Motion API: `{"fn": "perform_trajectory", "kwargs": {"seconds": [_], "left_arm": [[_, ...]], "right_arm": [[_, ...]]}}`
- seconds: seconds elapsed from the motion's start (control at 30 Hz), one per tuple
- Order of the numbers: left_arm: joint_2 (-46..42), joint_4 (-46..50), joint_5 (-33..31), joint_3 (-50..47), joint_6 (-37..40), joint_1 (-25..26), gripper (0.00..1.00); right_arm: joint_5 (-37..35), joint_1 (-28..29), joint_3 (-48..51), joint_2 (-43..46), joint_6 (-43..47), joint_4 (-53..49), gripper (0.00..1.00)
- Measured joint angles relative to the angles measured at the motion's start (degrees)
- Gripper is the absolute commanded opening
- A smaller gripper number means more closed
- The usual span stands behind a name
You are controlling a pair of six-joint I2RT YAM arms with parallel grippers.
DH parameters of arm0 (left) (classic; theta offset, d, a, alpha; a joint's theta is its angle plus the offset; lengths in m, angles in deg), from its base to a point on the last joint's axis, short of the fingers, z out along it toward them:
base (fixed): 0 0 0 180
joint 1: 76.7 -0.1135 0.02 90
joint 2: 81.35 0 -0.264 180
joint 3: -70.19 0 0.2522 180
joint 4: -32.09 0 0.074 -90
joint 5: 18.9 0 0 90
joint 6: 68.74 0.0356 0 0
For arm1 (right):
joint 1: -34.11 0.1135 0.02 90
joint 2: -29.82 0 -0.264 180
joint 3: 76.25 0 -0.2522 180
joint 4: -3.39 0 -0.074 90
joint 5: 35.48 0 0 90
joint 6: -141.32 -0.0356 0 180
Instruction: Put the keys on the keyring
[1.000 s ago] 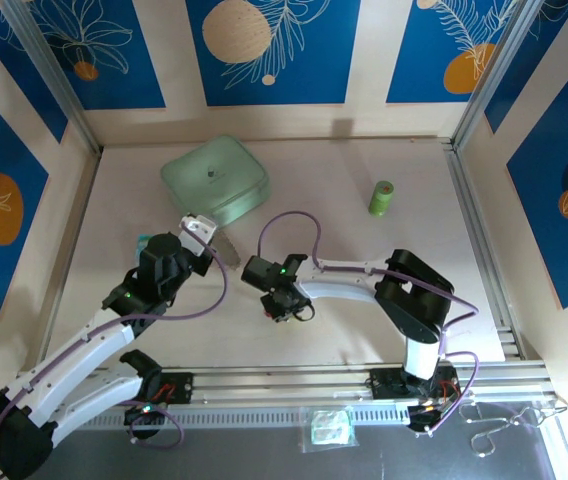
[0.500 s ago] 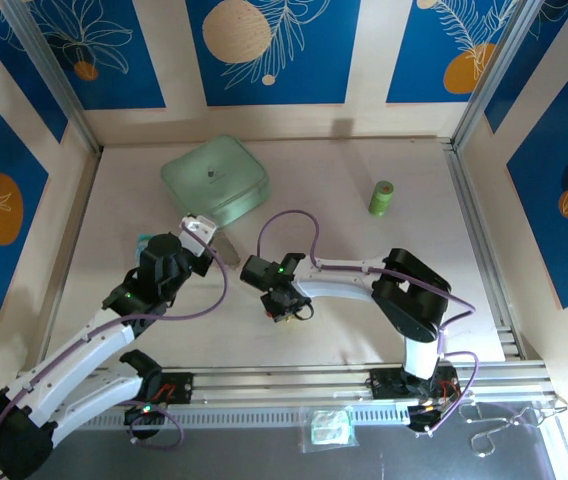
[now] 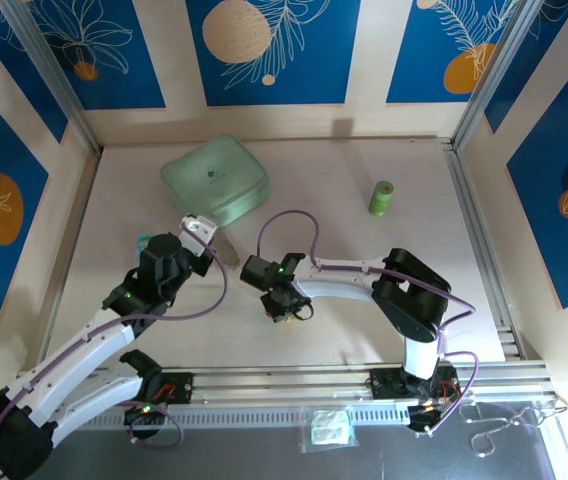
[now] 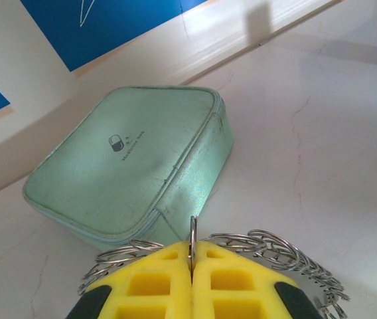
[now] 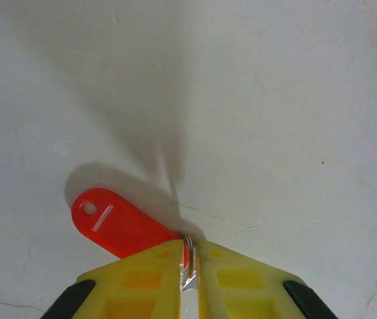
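Shiny bare metal for the keyring, glossy smooth plastic on the red key, faintly sheened cloth-like pouch, matt veined worktop.

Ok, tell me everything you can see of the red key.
The red key looks like a flat, glossy red plastic tab, oval, with a small round hole and a pale slot at its far end. It points away to the left over the pale table, throwing a soft shadow; whether it rests there or hangs just above, I cannot tell. A small metal ring at its near end is between the yellow fingers of the right gripper.
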State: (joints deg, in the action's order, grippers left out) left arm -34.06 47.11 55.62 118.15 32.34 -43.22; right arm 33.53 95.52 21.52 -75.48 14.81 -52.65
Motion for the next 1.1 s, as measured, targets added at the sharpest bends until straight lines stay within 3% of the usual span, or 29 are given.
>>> {"fn": "perform_trajectory", "kwargs": {"seconds": [0.7, 0.93, 1.1], "left_arm": [[0.0, 0.0, 0.0, 0.0, 0.0, 0.0, 0.0], [0.0, 0.0, 0.0, 0.0, 0.0, 0.0, 0.0], [0.0, 0.0, 0.0, 0.0, 0.1, 0.0, 0.0]], "right_arm": [[0.9, 0.0, -0.6, -0.8, 0.0, 0.0, 0.12], [0.9, 0.0, -0.8, -0.8, 0.0, -0.3, 0.02], [0.2, 0.1, -0.9, -0.4, 0.0, -0.7, 0.0]]}}
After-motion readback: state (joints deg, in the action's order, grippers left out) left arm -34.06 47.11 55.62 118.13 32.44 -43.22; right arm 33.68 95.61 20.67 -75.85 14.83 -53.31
